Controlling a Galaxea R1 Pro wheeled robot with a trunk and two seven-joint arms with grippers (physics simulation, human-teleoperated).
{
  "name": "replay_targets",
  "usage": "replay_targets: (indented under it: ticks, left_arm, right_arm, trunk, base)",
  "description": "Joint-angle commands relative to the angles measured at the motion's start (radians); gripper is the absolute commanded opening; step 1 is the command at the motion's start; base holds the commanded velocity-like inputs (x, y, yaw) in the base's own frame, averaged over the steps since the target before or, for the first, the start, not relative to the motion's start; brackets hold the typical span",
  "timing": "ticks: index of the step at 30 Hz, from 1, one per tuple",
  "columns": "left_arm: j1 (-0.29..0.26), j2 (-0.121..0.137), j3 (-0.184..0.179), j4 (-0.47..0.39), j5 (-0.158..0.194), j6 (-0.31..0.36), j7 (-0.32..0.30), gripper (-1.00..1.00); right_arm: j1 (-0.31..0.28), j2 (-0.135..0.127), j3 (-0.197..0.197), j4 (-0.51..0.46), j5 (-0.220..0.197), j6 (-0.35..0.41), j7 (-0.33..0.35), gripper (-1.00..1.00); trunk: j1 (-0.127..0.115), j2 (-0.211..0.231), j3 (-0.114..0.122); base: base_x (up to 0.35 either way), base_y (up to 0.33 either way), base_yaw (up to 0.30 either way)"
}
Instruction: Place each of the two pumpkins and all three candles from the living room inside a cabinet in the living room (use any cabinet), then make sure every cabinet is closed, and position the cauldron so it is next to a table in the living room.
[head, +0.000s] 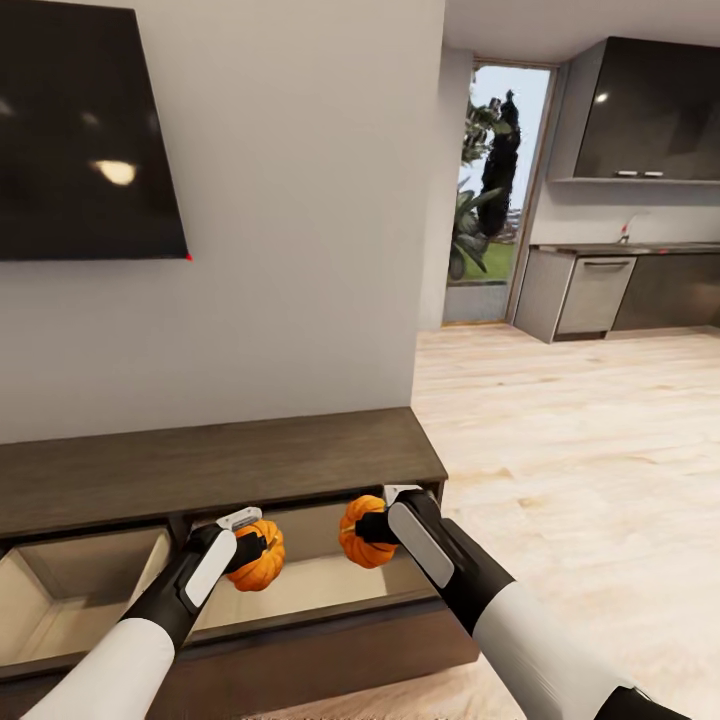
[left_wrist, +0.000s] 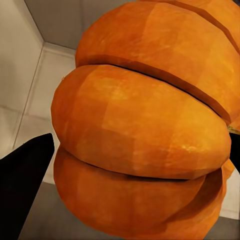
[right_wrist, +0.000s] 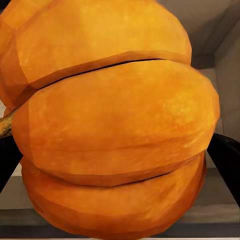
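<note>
Low in the frame, your left gripper (head: 252, 549) holds one pumpkin (head: 260, 561) and your right gripper (head: 366, 528) holds the other pumpkin (head: 362, 535), both over the cabinet's (head: 220, 462) open drawer (head: 310, 580). Go down slowly, then let go gently.

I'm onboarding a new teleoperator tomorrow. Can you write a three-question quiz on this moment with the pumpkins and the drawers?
1. True or false: each claw holds a pumpkin.
2. Multiple choice: the two pumpkins hang over
A) the kitchen counter
B) the open drawer of the cabinet
C) the bare floor
3. Fill in: the drawer to the left of that one is ___.

Key
1. True. The left claw is shut on the left pumpkin, and the right claw on the right pumpkin.
2. B. Both hang above the pale inside of the open drawer of the cabinet.
3. Open. The left drawer also shows its pale inside.
</note>
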Motion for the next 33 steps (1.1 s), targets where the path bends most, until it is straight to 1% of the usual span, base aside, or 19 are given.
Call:
replay_targets:
  ticks: [1, 4, 33]
  left_arm:
    - [-0.001, 0.001, -0.006, -0.002, 0.009, 0.001, 0.012, -1.00]
    - [-0.001, 0.001, -0.006, -0.002, 0.009, 0.001, 0.012, -1.00]
    - [-0.001, 0.001, -0.006, -0.002, 0.011, 0.002, 0.011, -1.00]
  right_arm:
    - [-0.001, 0.000, 0.002, -0.001, -0.010, -0.001, -0.012, -1.00]
    - [-0.001, 0.000, 0.002, -0.001, -0.010, -0.001, -0.011, -1.00]
    - [-0.001, 0.000, 0.002, -0.001, -0.010, -0.001, -0.011, -1.00]
  trunk:
    - [0.004, -0.008, -0.004]
    - [0.015, -0.029, -0.014]
    - [0.015, -0.029, -0.014]
  base:
    - [0.000, 0.000, 0.000]
    - [0.000, 0.000, 0.000]
    - [0.008, 0.000, 0.000]
